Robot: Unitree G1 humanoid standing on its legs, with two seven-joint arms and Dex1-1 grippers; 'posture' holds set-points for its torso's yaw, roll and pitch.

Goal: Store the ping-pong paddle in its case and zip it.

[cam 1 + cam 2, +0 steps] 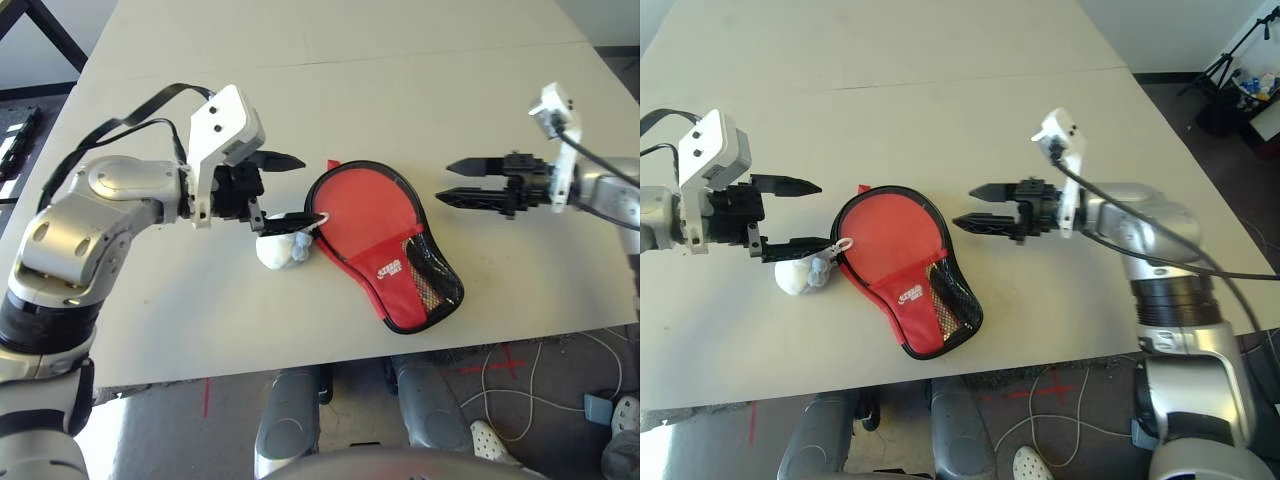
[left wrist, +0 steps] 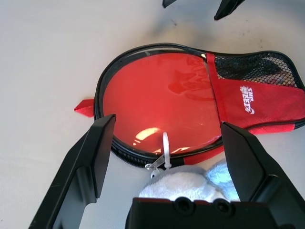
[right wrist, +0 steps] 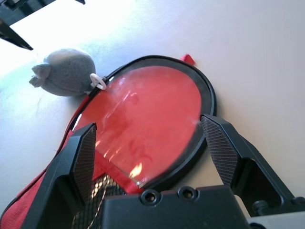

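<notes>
- Between our two grippers, near the front edge of the pale tabletop (image 1: 180, 340), lies the paddle-shaped case (image 1: 385, 285) of red fabric with black edging, its rounded end away from us.
- Behind its clear window we see a flat, round red face (image 1: 365, 205), which we take for the ping-pong paddle; we cannot tell how its handle lies.
- Our left gripper (image 1: 313, 189) is released, its black fingers spread and holding nothing, at the case's left side.
- Our right gripper (image 1: 444, 181) is released too, spread and empty, on the right side.
- Beside the case's left edge, we have a white and blue-grey plush toy (image 1: 278, 252).
- Next to the toy, a small metal zipper pull (image 2: 155, 163) and a white loop (image 2: 166, 150) show at the case's edge, ungripped.
</notes>
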